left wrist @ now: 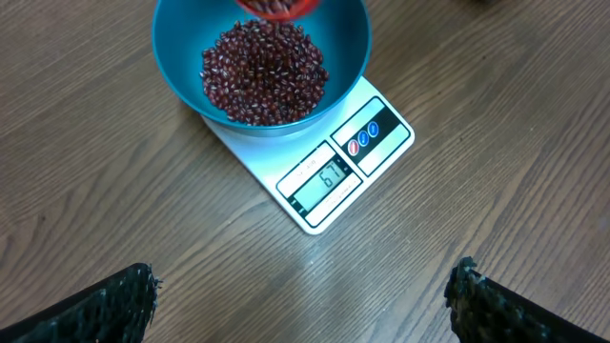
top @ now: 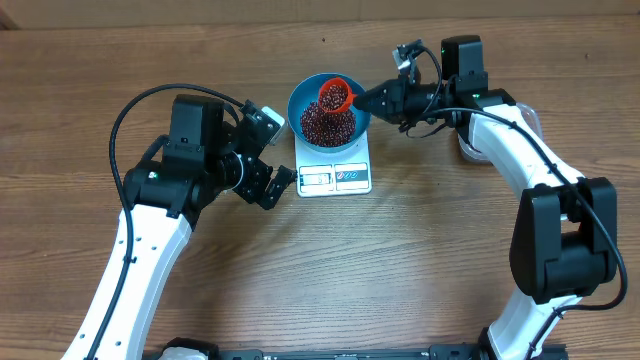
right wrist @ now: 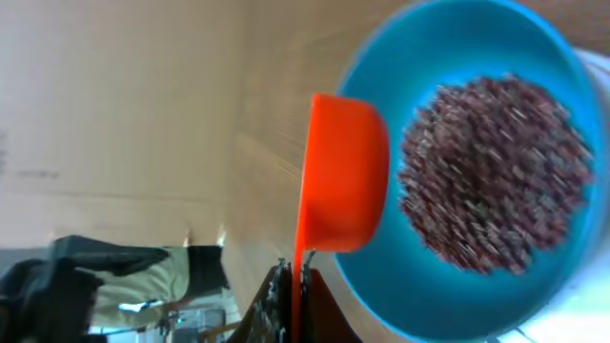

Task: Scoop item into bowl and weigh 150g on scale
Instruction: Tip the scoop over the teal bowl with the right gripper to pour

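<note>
Right gripper [top: 364,98] was clamped on the red scoop [top: 336,95] by its handle end; beans [top: 326,124] judged light, free-rolling; left gripper [top: 278,186] fingers stood apart.

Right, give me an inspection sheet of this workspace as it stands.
Surface: wooden table, wood grain showing.
Job's things: blue bowl of beans sits on the white scale; display lit.
Clutter: clear container, mostly hidden by the right arm.
Grippers: left gripper open, empty, beside the scale; right gripper shut on the red scoop, over the bowl.
Cables: black cable loops off the left arm.
Surroundings: blurred room in the right wrist view; nothing identifiable.
</note>
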Controlling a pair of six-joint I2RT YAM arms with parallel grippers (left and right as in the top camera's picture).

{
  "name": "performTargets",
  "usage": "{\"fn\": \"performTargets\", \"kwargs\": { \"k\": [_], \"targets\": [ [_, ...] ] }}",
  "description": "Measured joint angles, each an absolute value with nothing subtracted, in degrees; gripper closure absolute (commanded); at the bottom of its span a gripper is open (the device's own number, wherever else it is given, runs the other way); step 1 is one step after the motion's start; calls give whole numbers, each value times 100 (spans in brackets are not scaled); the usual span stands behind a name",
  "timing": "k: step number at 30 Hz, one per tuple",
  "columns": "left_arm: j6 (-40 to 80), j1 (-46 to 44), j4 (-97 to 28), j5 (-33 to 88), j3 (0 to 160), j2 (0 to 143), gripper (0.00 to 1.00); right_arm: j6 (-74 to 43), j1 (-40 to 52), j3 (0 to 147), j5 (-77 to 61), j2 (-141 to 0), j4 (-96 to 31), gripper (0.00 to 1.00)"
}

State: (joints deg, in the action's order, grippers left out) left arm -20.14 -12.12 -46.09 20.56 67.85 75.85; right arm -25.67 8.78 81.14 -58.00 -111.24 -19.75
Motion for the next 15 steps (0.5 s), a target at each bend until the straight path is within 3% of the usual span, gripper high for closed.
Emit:
{"fn": "performTargets", "kwargs": {
  "k": [15],
  "targets": [
    [-2014, -1212, -4609, 2056, 6785, 7585, 0, -1249, 1518, 9343, -3651, -11124, -4040, 96]
  ]
}}
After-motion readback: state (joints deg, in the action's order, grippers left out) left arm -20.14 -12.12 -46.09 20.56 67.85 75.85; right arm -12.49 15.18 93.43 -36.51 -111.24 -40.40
